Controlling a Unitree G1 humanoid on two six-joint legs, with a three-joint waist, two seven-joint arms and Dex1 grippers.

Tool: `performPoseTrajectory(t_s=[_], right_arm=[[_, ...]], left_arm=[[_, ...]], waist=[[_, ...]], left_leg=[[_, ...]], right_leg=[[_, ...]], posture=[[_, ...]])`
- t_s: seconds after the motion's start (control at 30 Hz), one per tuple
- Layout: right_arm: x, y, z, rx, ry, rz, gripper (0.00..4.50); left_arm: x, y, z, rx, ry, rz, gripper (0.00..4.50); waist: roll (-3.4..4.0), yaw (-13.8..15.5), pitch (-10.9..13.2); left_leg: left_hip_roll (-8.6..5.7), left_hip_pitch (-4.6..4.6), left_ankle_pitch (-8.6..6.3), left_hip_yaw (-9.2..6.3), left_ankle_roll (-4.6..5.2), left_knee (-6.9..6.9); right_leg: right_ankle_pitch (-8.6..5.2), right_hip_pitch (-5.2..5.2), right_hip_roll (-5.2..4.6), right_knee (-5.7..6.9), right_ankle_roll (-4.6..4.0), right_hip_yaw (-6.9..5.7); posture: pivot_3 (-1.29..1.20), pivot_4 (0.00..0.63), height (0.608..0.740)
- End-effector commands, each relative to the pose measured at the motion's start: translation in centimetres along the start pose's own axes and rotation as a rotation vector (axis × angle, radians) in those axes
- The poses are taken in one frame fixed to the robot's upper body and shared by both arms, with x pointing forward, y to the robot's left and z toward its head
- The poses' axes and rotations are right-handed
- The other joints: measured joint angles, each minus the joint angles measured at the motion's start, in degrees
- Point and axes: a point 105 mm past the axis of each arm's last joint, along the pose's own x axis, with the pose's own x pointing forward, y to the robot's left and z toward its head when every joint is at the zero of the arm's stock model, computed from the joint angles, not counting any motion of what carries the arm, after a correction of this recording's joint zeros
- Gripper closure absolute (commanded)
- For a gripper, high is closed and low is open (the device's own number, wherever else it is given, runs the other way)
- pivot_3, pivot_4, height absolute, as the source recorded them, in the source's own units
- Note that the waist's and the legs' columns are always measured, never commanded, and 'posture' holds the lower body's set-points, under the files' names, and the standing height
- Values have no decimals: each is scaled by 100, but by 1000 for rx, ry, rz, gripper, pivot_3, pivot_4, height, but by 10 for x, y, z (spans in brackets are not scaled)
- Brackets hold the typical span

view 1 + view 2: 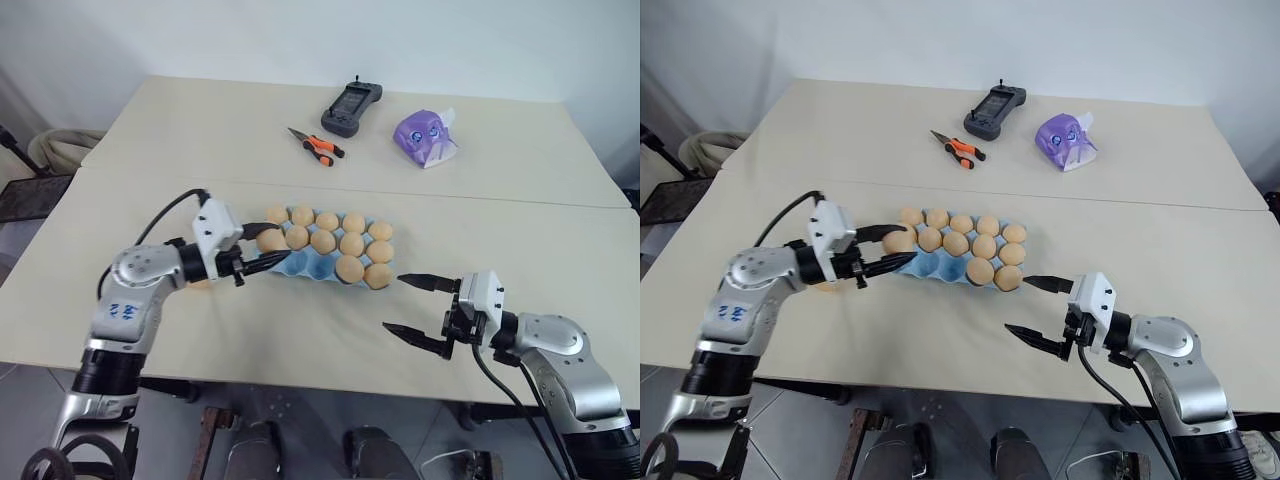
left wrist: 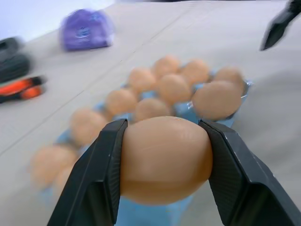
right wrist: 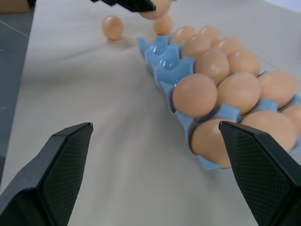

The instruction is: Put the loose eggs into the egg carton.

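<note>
**Egg in the left jaws, hovering at the carton's open end**

Pale counter (image 1: 300, 330), white wall behind; at the far side lie a black handheld controller (image 1: 352, 108), orange-handled pliers (image 1: 317, 144) and a purple tissue pack (image 1: 425, 138).

Blue egg carton (image 1: 300, 265) sits mid-counter, mostly filled. Empty cups show at its 9 o'clock end, along the near row.

Left gripper (image 1: 262, 250) has its jaws clamped across the sides of an egg (image 2: 164, 157), held just over that 9 o'clock end. One loose egg (image 3: 113, 27) waits on the counter beyond the carton's left end.

Right gripper (image 1: 412, 305) hangs at the carton's 4 o'clock, jaws spread wide, holding nothing.

Judgement for the placing: centre the egg over a bare cup, not a ridge between cups. Lower until it seats, then part the jaws slowly. Neighbouring eggs sit close; jaw tips could nudge them. Lift straight up to clear.
</note>
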Motion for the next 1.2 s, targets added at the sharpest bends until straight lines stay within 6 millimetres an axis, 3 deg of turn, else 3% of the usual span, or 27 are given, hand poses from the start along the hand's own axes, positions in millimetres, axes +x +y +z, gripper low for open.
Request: performPoseTrajectory(t_s=[0.03, 0.4, 0.63, 0.67, 0.8, 0.93, 1.0, 1.13, 1.2], right_arm=[[-6, 0, 8, -30, -12, -39, 0], [-9, 8, 7, -19, -24, -87, 0], [-6, 10, 7, -17, -33, -76, 0], [-5, 10, 7, -16, -35, -73, 0], [-4, 9, 8, -20, -41, -66, 0], [-2, 8, 9, -28, -49, -49, 0], [-1, 8, 10, -41, -55, -34, 0], [2, 5, 14, -68, -89, 6, 0], [1, 4, 16, -90, -115, 22, 0]], left_arm=[[17, -10, -3, 35, 18, -81, 2357], [38, -24, -9, 36, -9, -151, 2357], [35, -22, 2, 62, -76, -110, 165], [31, -19, 2, 73, -69, -95, 43], [10, -13, -1, 83, -53, -41, 43], [-26, -10, -2, 76, -58, 46, 43], [-52, -10, -6, 80, -45, 110, 43], [-130, 9, -9, 85, -15, 445, 43], [-155, 7, -13, 74, 10, 540, 43]], waist=[[0, 0, 0], [0, 10, 0], [0, 14, 0], [0, 12, 0], [0, -16, 0], [0, -41, 0], [0, -53, 0], [-4, -143, 2], [-3, -139, 2]], left_leg=[[2, -2, 0, 0, 0, 1], [9, -4, 5, 0, -6, 20], [9, -3, 9, -4, 1, 22], [9, -3, 10, -5, 1, 22], [12, -3, 9, -4, 0, 19], [23, -3, 9, -5, 0, 15], [26, -3, 9, -6, 0, 14], [31, -2, 8, -8, 1, 7], [32, 1, 8, -13, 1, 1]], right_leg=[[0, -1, 2, -2, 0, 0], [-5, -7, 6, 19, -3, 2], [-3, -7, 2, 34, 0, 1], [-3, -8, 2, 34, 0, 1], [-4, -9, 0, 33, 0, 3], [-4, -10, -6, 33, -1, 0], [-4, -9, -8, 32, -1, -1], [-4, -8, -18, 31, -1, -3], [-5, -7, -24, 31, -3, -5]], posture=[[0, 150, 740], [0, 150, 740], [0, 150, 740], [0, 150, 740], [0, 150, 740], [0, 150, 740], [0, 150, 740], [0, 150, 740], [0, 150, 740]])
